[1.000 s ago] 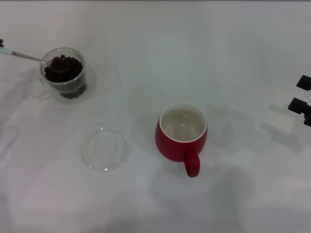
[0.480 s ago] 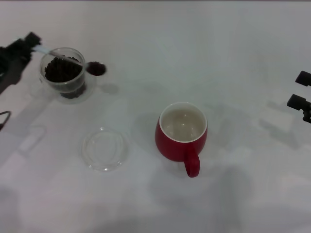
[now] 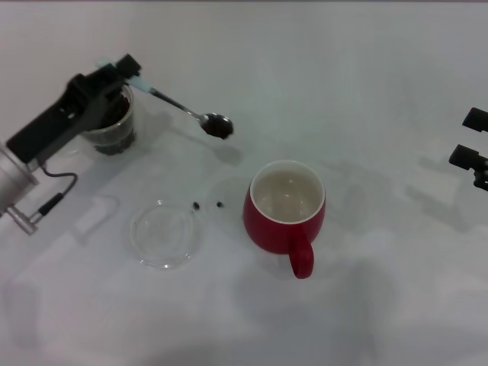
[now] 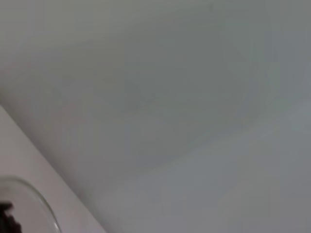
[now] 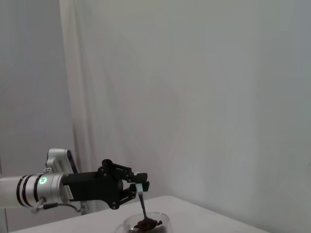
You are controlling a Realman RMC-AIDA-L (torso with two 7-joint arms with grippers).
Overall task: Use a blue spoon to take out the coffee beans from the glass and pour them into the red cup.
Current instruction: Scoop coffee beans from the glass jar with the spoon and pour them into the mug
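Left pincer (image 3: 126, 72) clamps the spoon (image 3: 187, 110), loaded with beans (image 3: 219, 127), at 10 o'clock from the empty cup (image 3: 286, 206). 2 beans lie spilled on the desk (image 3: 366, 91); pouring remains. Right pincer (image 3: 474, 149) idles, apparently open.

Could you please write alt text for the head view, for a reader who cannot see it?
The left gripper holds a pale-blue-handled metal spoon loaded with dark coffee beans in the air between a clear glass of beans and an empty glossy red mug. Two loose beans lie on the white table beside a flat clear glass dish; the right gripper waits at the right edge.
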